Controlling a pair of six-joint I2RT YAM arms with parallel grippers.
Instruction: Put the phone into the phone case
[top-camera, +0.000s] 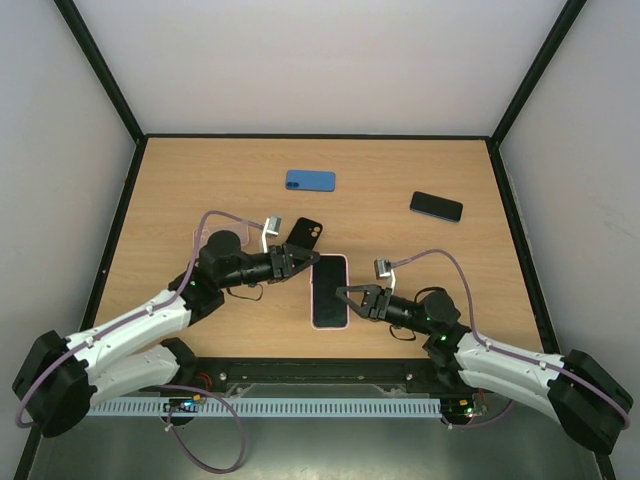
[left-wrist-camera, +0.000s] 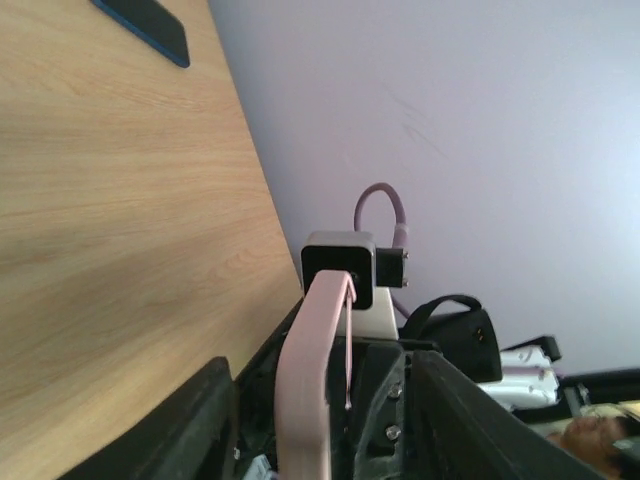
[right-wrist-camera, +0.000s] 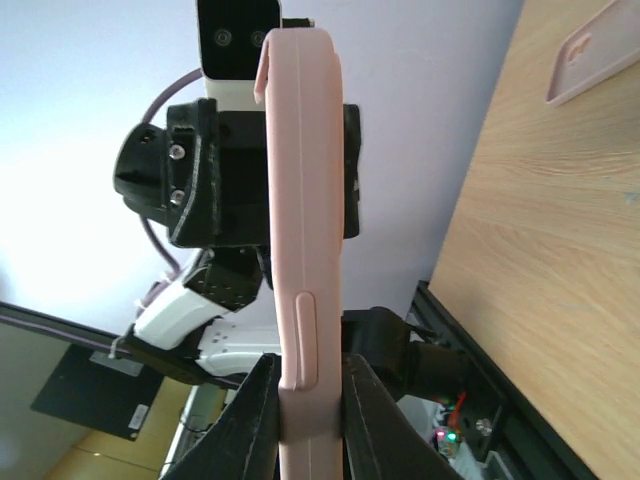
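Your right gripper (top-camera: 347, 297) has its jaws pinched on the right edge of the pink phone case (top-camera: 329, 259) at mid-tabletop (top-camera: 200, 180). The phone (top-camera: 329, 290) sits inside, screen up, long axis near-to-far. The left gripper (top-camera: 303, 258) has its jaws parted astride the far-left corner.

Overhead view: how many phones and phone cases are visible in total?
4. Blue item far centre; black phone far right; black case mid-table; pink-cased phone just in front of it. Others may be hidden from view.
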